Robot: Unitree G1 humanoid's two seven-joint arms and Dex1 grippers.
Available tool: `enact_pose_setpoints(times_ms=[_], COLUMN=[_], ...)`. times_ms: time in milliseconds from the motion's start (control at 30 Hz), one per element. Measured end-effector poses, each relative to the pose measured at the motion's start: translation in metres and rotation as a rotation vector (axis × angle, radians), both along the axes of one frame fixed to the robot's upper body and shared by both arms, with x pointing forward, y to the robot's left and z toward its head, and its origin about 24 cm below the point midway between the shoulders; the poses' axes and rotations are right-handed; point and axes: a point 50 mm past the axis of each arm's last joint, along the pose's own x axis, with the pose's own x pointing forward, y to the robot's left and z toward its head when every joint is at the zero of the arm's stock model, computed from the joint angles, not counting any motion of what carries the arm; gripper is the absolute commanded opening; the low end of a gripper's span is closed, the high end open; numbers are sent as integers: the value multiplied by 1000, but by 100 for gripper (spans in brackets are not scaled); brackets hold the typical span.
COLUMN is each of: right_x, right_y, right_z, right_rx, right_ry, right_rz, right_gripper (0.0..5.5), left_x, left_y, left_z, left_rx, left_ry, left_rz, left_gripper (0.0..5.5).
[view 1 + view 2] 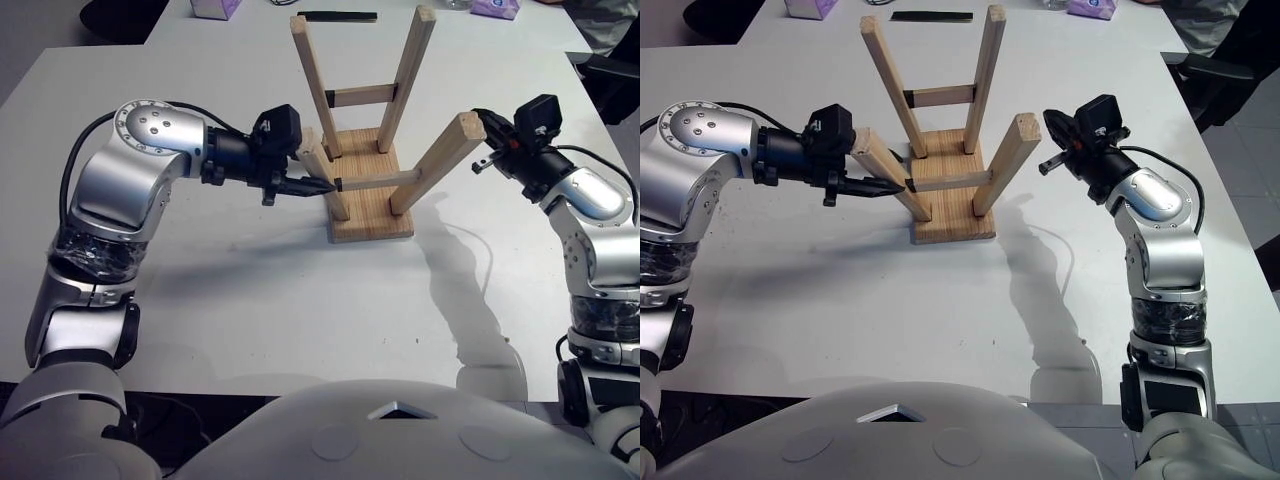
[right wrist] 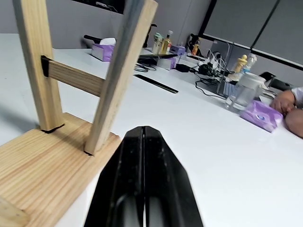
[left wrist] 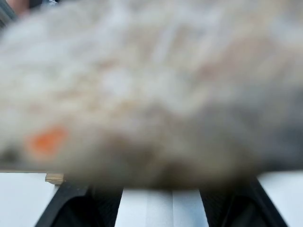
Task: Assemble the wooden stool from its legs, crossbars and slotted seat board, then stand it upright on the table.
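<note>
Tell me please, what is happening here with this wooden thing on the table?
The robot is building a wooden stool, which stands upside down on the white table. Its seat board lies flat on the table, and the four legs point up with crossbars between them. The left gripper is at the near left leg, close to a crossbar joint. The right gripper is shut and empty, beside the top end of the near right leg. The stool is not yet turned upright.
</note>
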Motion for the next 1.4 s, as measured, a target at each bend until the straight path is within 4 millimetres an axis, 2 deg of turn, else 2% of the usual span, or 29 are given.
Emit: enact_pose_setpoints(times_ms=[100,300,400,500,600,700,833,867,900,967,1033,1067,1133,1233,1333,1400], right_x=[3,5,6,3,-9,-15,-15,-16,-18,-24,-30,-33,-40,-49,-55,-59], right_y=[-1,-2,-2,-7,-14,-13,-7,-5,-2,5,15,18,22,41,53,57], right_z=[-3,-13,-15,-17,-28,-30,-26,-25,-24,-25,-24,-22,-16,-7,-2,-2], right_rx=[-8,-31,-46,-48,-51,-42,5,10,12,-5,6,15,7,34,41,40], right_ry=[3,25,31,37,76,78,34,21,5,-19,-52,-70,-93,-106,-99,-89], right_rz=[1,18,24,12,-15,-30,-105,-123,-147,-191,-270,-303,-327,-285,-231,-214], right_gripper=[0,0,0,0,0,0,0,0,0,0,0,0,0,0,0,0], left_x=[-4,-16,-32,-60,-83,-85,-82,-83,-86,-91,-92,-93,-97,-106,-104,-102], left_y=[5,20,37,64,86,94,102,98,85,59,34,30,26,14,-2,-17], left_z=[5,9,9,-2,-12,-13,-39,-49,-65,-78,-71,-67,-66,-72,-67,-63], left_rx=[-51,-74,-83,-70,-45,-84,-176,-196,-234,-311,-471,-513,-521,-524,-557,-571], left_ry=[-19,-45,-26,30,78,50,-14,-12,-4,-9,-96,-138,-188,-188,-196,-193], left_rz=[16,116,189,335,475,612,967,1041,1114,1179,1275,1326,1418,1502,1441,1333], left_gripper=[302,306,306,306,259,209,152,134,114,91,49,39,2,2,2,2])
